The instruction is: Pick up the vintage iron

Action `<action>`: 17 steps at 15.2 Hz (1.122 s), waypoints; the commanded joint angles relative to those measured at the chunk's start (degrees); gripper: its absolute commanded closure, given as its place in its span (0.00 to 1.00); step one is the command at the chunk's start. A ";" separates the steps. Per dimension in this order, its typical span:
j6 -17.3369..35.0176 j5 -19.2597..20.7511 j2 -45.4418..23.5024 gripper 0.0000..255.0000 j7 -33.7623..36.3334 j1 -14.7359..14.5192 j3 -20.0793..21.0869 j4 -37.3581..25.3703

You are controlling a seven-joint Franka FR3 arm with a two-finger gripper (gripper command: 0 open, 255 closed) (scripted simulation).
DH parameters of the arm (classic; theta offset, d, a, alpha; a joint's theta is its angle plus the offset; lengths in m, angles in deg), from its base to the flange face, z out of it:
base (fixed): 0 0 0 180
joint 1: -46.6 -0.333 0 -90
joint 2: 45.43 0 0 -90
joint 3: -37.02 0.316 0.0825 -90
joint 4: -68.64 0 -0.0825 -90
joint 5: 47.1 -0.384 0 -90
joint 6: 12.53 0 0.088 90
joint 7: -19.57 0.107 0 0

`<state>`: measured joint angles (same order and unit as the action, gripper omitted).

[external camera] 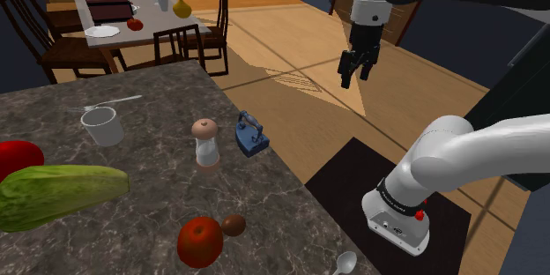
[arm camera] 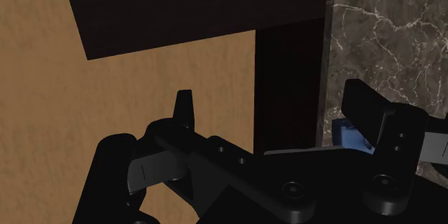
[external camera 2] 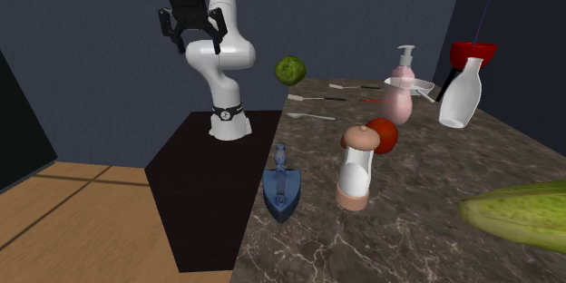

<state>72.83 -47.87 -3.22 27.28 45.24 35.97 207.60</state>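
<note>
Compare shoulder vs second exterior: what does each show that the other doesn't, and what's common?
Shoulder view, not second exterior: dining table with chairs in the background, white cup on the counter.
Second exterior, not shoulder: pink pump bottle, white bottle, red pot with a plant, round green thing.
Both: blue iron near the marble counter's edge, shaker beside it, green vegetable, open gripper up off the counter, holding nothing.
</note>
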 commanded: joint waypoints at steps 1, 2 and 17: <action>0.00 0.00 0.00 0.00 0.00 0.00 0.00 0.00; 1.77 -0.55 -1.09 0.00 0.59 -0.45 0.77 0.44; 26.66 -4.19 -24.91 0.00 9.44 -5.96 11.94 -2.03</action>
<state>97.91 -52.10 -26.29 36.01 39.59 47.19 206.14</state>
